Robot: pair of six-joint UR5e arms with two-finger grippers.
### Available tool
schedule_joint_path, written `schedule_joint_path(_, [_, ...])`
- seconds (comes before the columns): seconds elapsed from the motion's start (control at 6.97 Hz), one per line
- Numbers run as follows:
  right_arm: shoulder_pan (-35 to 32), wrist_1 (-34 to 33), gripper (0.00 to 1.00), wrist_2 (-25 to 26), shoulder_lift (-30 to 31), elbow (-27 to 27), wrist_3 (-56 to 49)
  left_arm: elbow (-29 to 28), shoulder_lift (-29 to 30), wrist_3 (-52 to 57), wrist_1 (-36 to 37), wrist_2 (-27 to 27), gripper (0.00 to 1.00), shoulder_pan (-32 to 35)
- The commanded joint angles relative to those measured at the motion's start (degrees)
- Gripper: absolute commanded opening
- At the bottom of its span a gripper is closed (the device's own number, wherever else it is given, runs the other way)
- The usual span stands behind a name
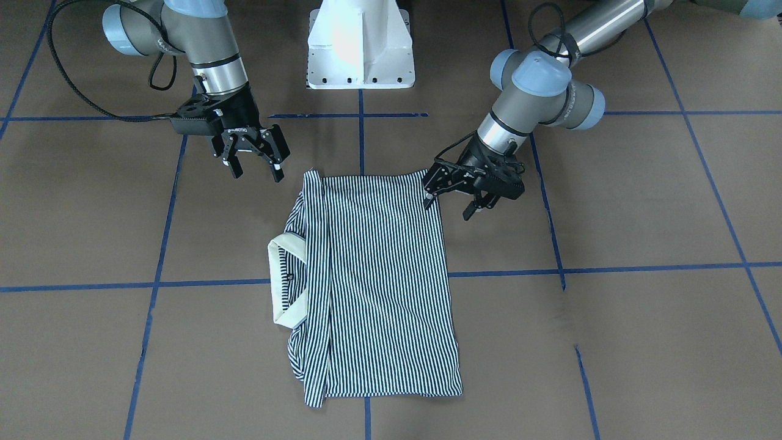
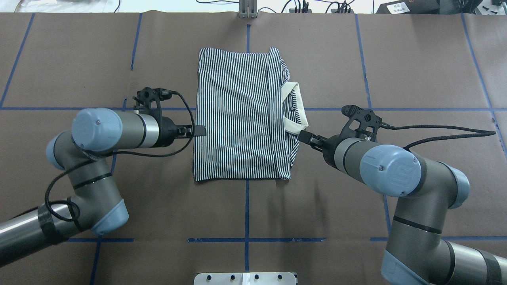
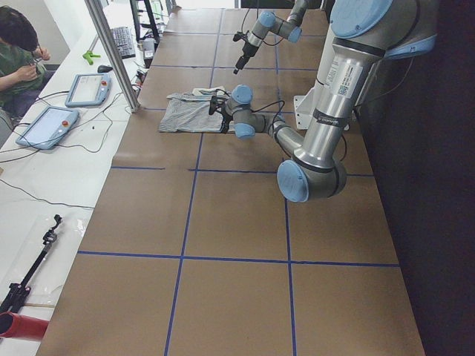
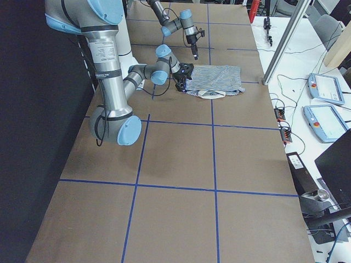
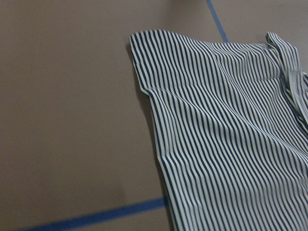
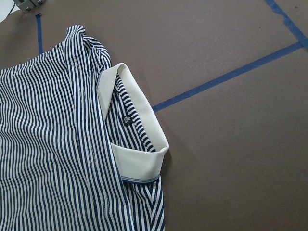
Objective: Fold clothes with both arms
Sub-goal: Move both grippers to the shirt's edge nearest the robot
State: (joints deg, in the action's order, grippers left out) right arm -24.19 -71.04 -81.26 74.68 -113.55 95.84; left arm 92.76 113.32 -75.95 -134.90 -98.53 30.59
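Shirt [image 1: 372, 281] lies flat at centre frame on the counter [image 1: 611, 342], narrowed to a striped rectangle. Its cream collar [image 6: 139, 166] pokes out on the left side in the front-facing view.

Left gripper [image 1: 450, 205] sits at the rectangle's upper right corner, jaws parted, nothing in them. One finger is right at the cloth edge; can't tell if it touches. Right gripper [image 1: 256, 175] hovers just off the upper left corner, spread wide, empty, clear of the fabric.

Judged step: taking hold of the robot-side edge for the next fold. To do it well:
- Come down on both corners together and pinch every layer, not just the top one.
- On the collar side, bite the striped cloth beside the collar, not the loose flap.
- Lift level, keep the edge taut, and carry it toward the frame's lower edge.
- Line the corners up before letting go; an uneven lift will likely skew the stack.
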Motion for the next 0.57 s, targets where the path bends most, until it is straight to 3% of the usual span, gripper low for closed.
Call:
schedule_joint_path(0.0, [0.2, 0.0, 1.00, 0.0, -0.1, -0.3, 0.7, 1.1, -0.4, -10.0, 3.7, 4.5, 0.56, -5.2])
schedule_joint_path(0.43, [0.2, 0.0, 1.00, 0.0, -0.5, -0.3, 0.6, 5.2, -0.3, -10.4, 11.9, 4.2, 0.54, -6.2])
